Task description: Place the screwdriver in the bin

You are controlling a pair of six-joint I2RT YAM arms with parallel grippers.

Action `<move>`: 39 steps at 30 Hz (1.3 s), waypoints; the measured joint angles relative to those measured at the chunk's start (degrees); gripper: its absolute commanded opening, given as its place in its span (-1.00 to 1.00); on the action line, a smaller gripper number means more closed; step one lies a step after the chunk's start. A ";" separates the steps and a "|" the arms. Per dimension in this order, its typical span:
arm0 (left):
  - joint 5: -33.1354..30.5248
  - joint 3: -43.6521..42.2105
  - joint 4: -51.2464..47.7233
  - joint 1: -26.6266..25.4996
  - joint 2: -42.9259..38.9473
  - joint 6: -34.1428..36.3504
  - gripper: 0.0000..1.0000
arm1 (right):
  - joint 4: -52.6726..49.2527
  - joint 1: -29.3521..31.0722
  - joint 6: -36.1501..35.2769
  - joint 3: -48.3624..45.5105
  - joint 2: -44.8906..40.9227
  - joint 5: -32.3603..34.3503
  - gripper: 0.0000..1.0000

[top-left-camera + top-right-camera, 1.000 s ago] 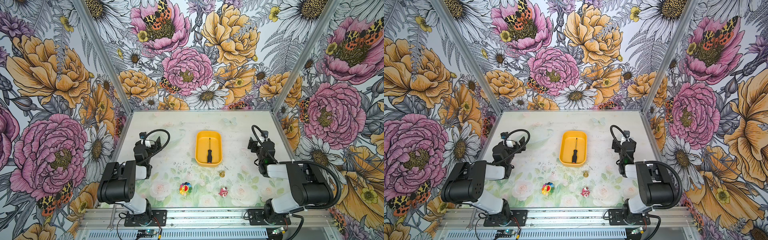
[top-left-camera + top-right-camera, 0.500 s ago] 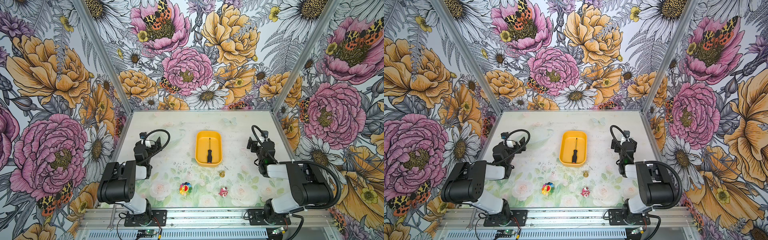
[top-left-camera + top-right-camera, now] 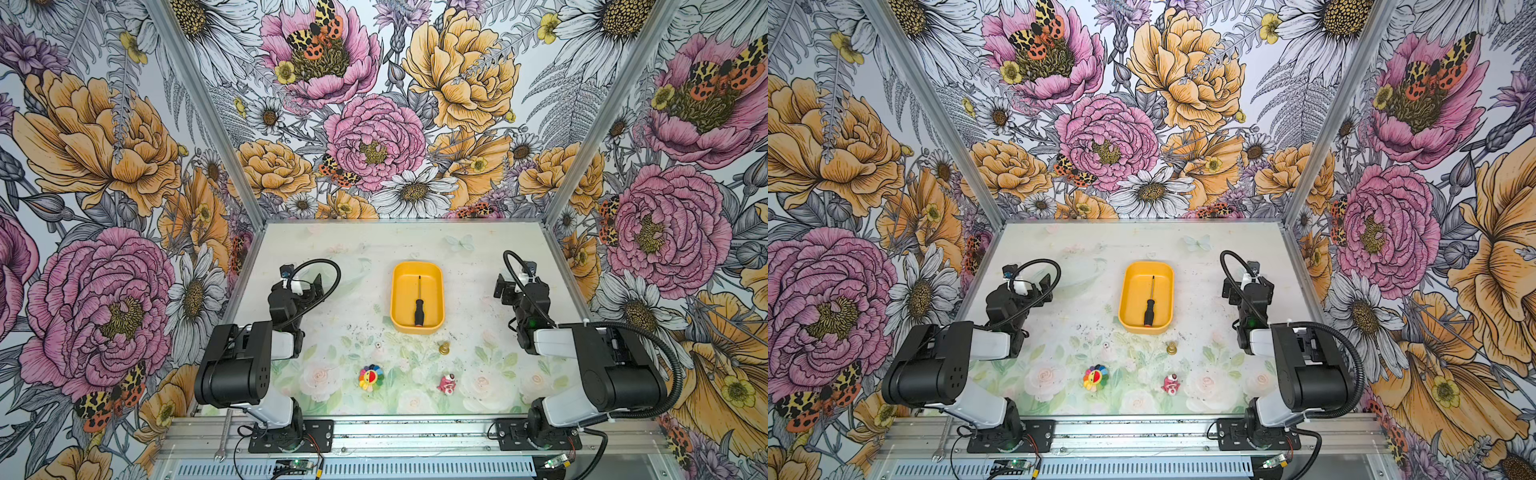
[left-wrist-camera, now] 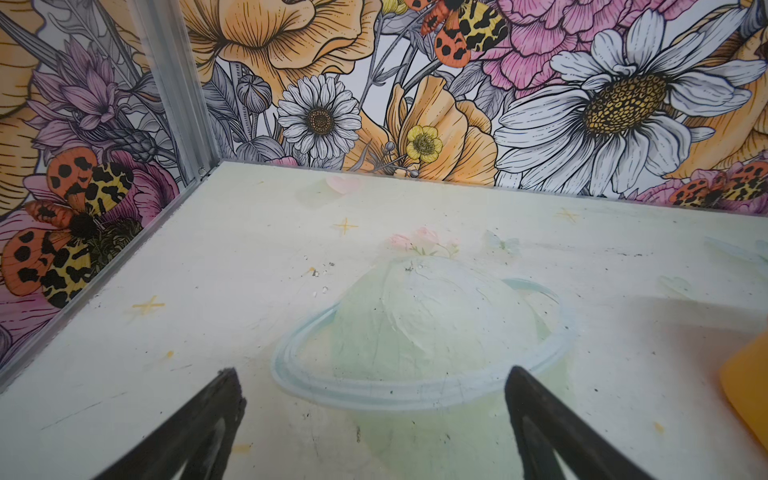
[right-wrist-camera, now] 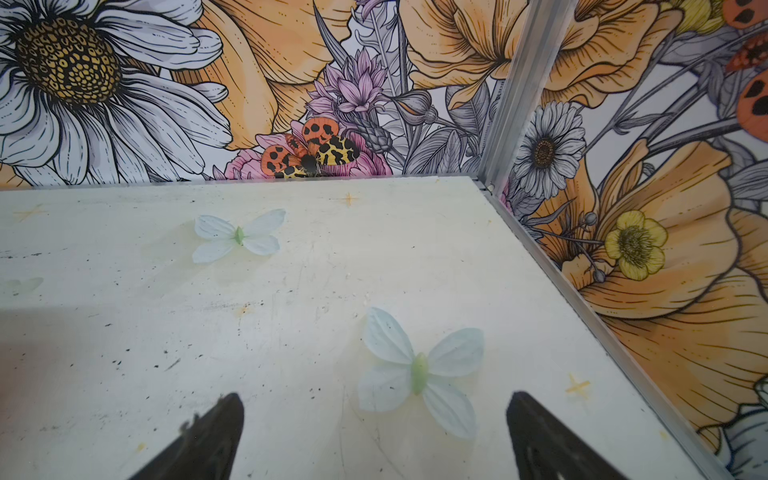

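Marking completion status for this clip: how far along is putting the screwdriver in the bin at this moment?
Done: the screwdriver lies flat inside the bin, handle toward the robot. In hand: nothing; the left gripper and right gripper are open and empty, each off to its own side of the bin. Left: nothing visible; the placement looks complete.

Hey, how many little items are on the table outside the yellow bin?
4, all on the near side of the bin: tiny white piece, gold piece, rainbow flower, pink figure. More may be hidden.
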 measured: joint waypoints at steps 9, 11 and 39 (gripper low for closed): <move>-0.02 0.00 0.00 0.00 0.00 0.00 0.97 | 0.00 0.00 0.00 0.00 0.00 0.00 0.99; -0.02 0.00 0.00 0.00 0.00 0.00 0.98 | 0.00 0.00 0.00 0.00 0.00 0.00 0.99; -1.55 0.00 -0.55 -0.74 0.00 0.24 0.98 | 0.00 0.00 0.00 0.00 0.00 0.00 0.99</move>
